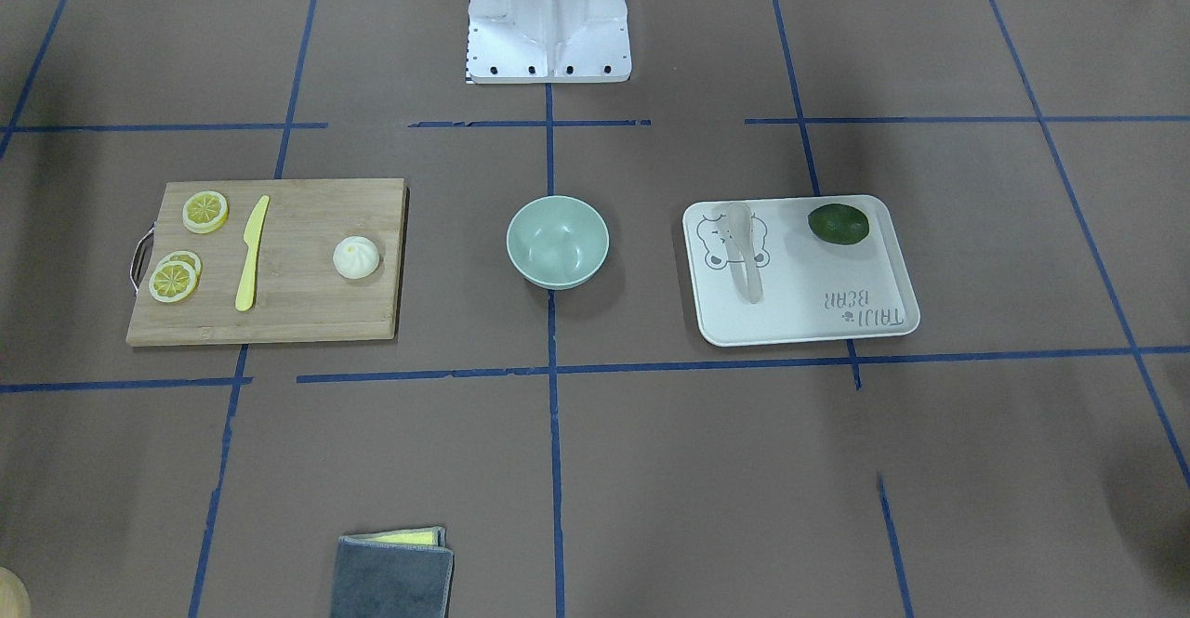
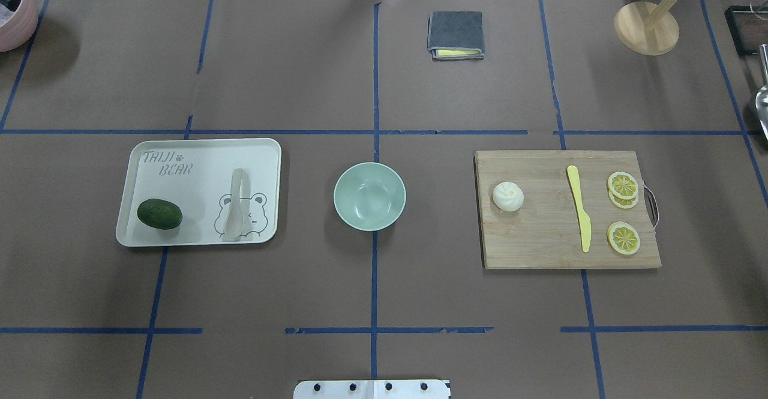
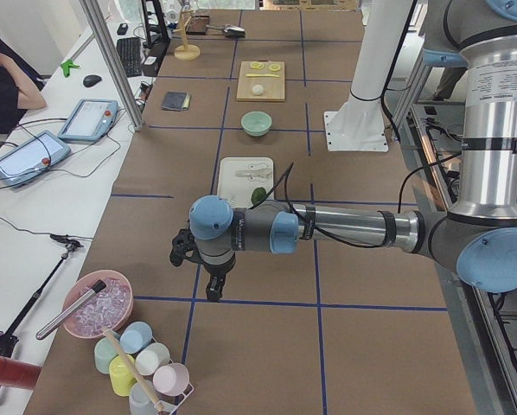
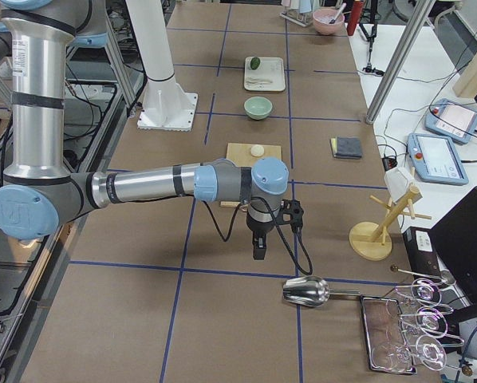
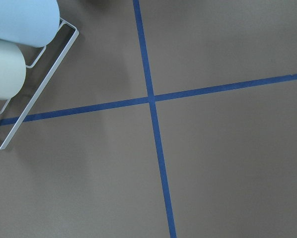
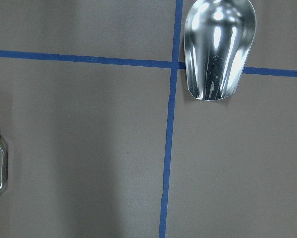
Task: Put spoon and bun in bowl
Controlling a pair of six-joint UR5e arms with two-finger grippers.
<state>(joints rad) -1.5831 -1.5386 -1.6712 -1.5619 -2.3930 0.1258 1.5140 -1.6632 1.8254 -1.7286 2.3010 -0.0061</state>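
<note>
The mint-green bowl (image 2: 369, 196) stands empty at the table's middle. The off-white spoon (image 2: 235, 212) lies on the white bear-print tray (image 2: 180, 159), left of the bowl in the overhead view. The white bun (image 2: 507, 196) sits on the wooden cutting board (image 2: 540, 243), right of the bowl. My left gripper (image 3: 213, 290) hangs over bare table far from the tray, near the cups. My right gripper (image 4: 258, 250) hangs beyond the board, near a metal scoop. I cannot tell whether either is open or shut.
A dark green avocado (image 2: 159, 213) lies on the tray. A yellow knife (image 2: 579, 207) and lemon slices (image 2: 623, 238) lie on the board. A folded grey cloth (image 2: 455, 34) is at the far side. A metal scoop (image 6: 218, 47) and a cup rack (image 5: 14, 64) flank the ends.
</note>
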